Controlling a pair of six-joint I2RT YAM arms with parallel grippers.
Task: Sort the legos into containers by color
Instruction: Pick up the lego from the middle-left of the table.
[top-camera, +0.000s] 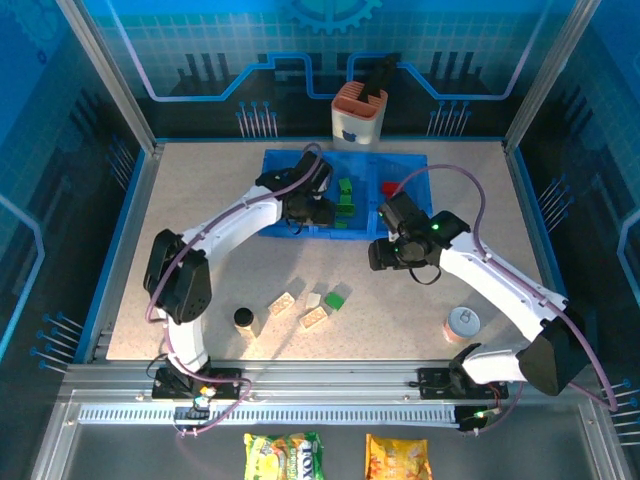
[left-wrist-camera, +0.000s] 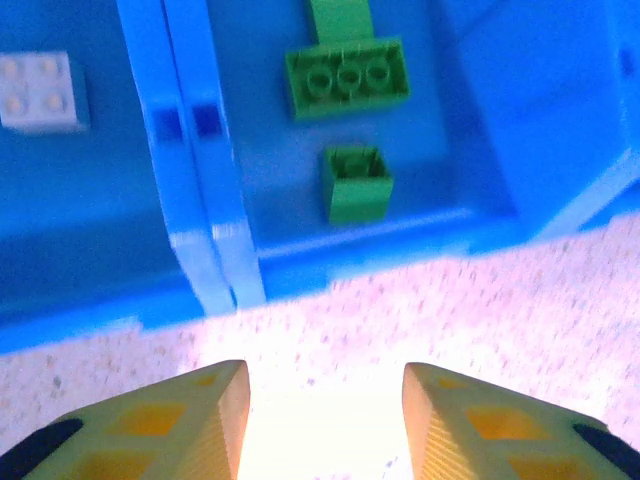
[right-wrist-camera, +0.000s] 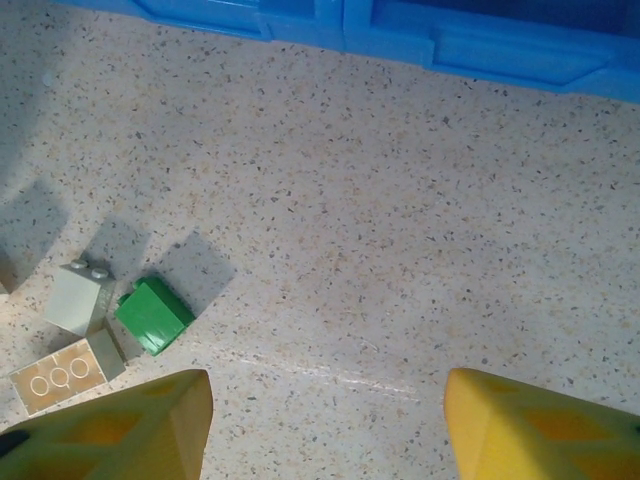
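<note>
1. Fingers (left-wrist-camera: 150, 425) of the left gripper (left-wrist-camera: 325, 420) stand apart with nothing between them, over bare tabletop at the near wall of the blue tray (left-wrist-camera: 90, 260).
2. From the left wrist we see three green legos (left-wrist-camera: 347, 80) in the tray's middle compartment, and one cream lego (left-wrist-camera: 40, 92) in the section left of the divider.
3. We find the right gripper (right-wrist-camera: 325, 430) likewise spread wide and empty, its fingers (right-wrist-camera: 110, 430) above the table (right-wrist-camera: 400, 200), near the tray's front edge.
4. Loose on the table lie a green brick (right-wrist-camera: 152, 315), a pale brick (right-wrist-camera: 78, 298) just beside it, and a long cream brick (right-wrist-camera: 60, 372) close by.
5. From above, a red lego (top-camera: 392, 188) sits in the right compartment; another cream brick (top-camera: 283, 303) lies near the small black cylinder (top-camera: 244, 318).
6. We also see a tin can (top-camera: 462, 322) beside the right arm and an orange-and-white cup holder (top-camera: 360, 112) behind the tray.
</note>
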